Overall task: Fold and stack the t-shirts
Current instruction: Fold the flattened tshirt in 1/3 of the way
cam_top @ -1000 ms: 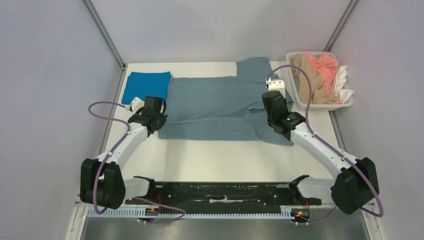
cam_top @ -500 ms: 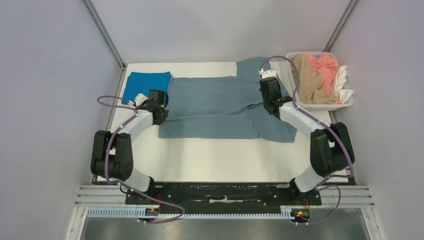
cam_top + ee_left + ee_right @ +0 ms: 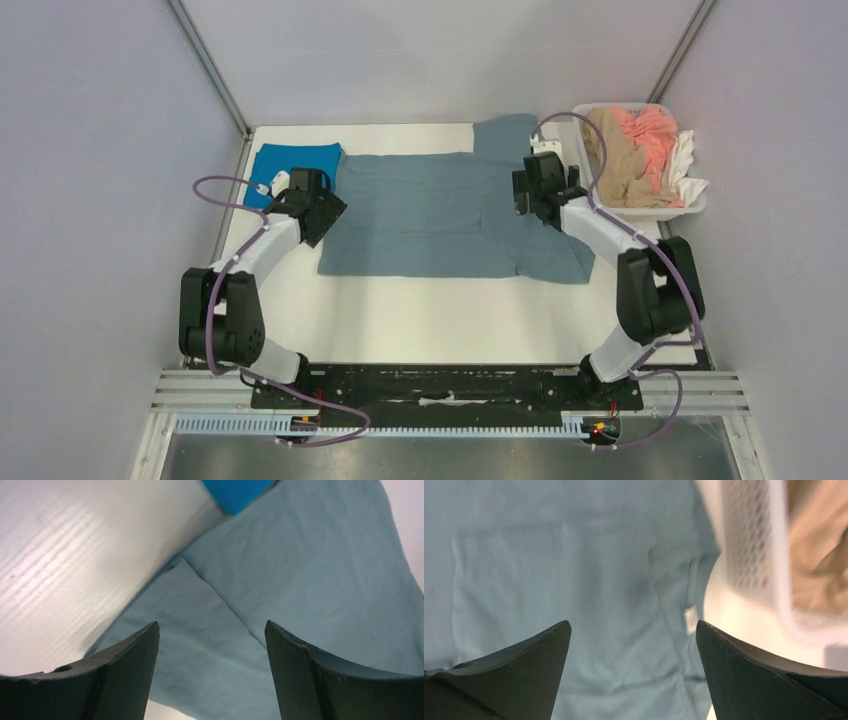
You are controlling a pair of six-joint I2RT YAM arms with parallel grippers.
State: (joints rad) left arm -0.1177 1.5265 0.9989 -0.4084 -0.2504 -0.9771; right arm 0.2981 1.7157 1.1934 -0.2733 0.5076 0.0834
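Under spread left claw [image 3: 211, 630], edge of grey-blue t-shirt [image 3: 430, 215]; spread right claw [image 3: 632, 627] above it

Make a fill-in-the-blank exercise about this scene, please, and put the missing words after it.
1. The grey-blue t-shirt lies partly folded on the ____.
2. In the top view, the folded cobalt blue t-shirt lies to its ____.
3. The white basket holds tan, white and ____ cloth.
4. The left gripper and the right gripper both hover over the grey-blue t-shirt with jaws ____.
Missing words: table; left; pink; open.
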